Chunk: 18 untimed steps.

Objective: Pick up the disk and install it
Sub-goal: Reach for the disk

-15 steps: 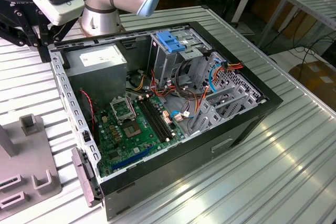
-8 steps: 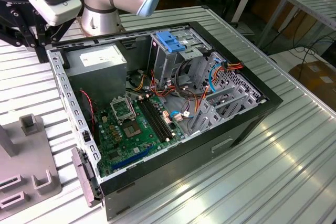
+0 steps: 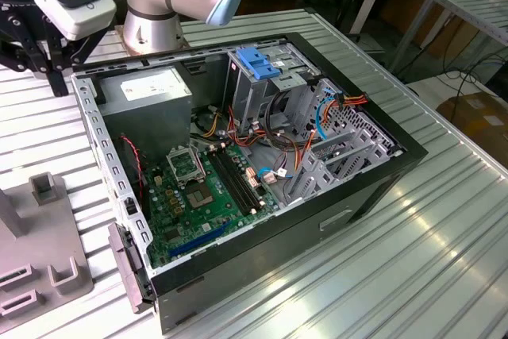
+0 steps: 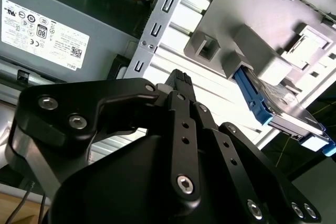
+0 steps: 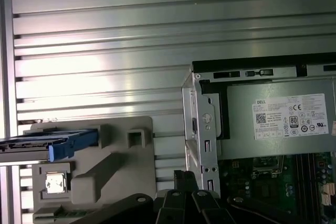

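The disk point(image 4: 286, 113) is a silver drive in a blue carrier. It stands on edge in a slot of a grey fixture point(image 4: 247, 30), and in the first wrist view the disk point(image 5: 52, 144) is seen edge-on. My gripper point(image 4: 178, 80) is shut with nothing in it. It hovers above the table between the fixture and the corner of the open computer case point(image 5: 202, 129), apart from the disk. In the exterior view my gripper point(image 3: 57, 81) hangs at the far left, beside the case's rear corner.
The open case point(image 3: 262, 156) lies on a ribbed metal table point(image 3: 413, 260), showing a motherboard point(image 3: 206, 188), a grey power-supply box point(image 3: 151, 89) and a metal drive cage with a blue latch point(image 3: 258, 61). The grey fixture point(image 3: 40, 236) sits at the exterior view's left.
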{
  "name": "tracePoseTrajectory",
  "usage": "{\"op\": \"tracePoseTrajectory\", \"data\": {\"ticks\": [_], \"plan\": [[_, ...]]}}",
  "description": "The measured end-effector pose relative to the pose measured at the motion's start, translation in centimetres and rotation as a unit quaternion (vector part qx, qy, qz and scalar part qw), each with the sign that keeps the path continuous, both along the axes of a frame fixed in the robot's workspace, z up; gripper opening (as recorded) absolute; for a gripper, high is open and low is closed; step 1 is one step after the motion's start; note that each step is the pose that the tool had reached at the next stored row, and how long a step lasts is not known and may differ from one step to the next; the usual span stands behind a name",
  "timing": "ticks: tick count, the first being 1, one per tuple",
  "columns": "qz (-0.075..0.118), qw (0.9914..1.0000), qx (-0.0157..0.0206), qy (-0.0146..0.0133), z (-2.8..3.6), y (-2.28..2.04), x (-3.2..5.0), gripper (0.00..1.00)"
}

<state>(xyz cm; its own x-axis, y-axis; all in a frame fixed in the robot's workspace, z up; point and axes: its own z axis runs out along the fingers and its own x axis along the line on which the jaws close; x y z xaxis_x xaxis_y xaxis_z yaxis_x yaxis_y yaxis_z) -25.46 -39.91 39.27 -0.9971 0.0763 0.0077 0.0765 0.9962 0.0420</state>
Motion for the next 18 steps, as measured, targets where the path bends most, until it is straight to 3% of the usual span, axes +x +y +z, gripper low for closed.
{"op": "tracePoseTrajectory", "data": {"ticks": [6,9,18], "plan": [[0.0,1.0,0.0,0.0001,0.0,0.1,-1.47,0.1],[0.0,1.0,0.0,0.0004,0.0,0.37,-2.35,0.1],[0.0,1.0,0.0,0.0026,0.0,0.73,-3.93,0.1]]}}
